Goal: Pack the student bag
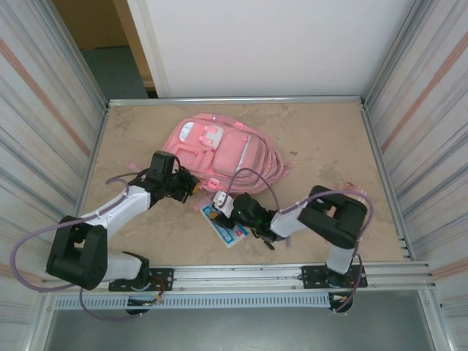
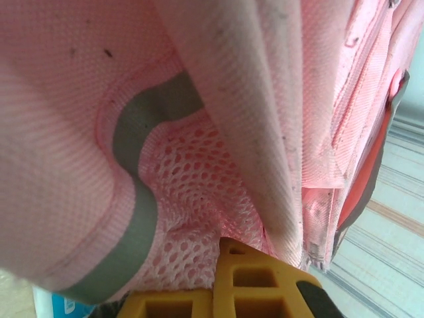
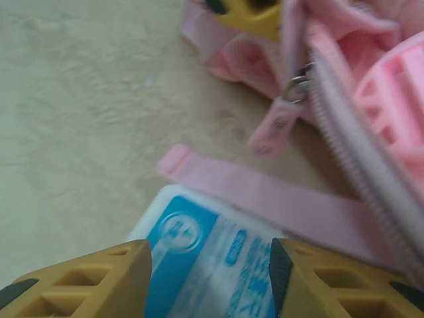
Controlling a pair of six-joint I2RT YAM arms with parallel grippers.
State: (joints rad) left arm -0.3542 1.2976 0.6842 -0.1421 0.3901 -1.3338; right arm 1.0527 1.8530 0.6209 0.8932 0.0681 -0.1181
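On beige tabletop (image 1: pixel 322 139) btwn corrugated walls (image 1: pixel 44 110) lies student bag (image 1: pixel 219 150).

Pink student bag (image 1: pixel 234 153), flat, front up

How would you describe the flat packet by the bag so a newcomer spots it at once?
Start at the big pink student bag on the tan table. Off its near edge, below the right pincer, lies a flat rectangular packet. It is the only blue-and-white thing there, printed with text and a round emblem, beside a plain pink strap.
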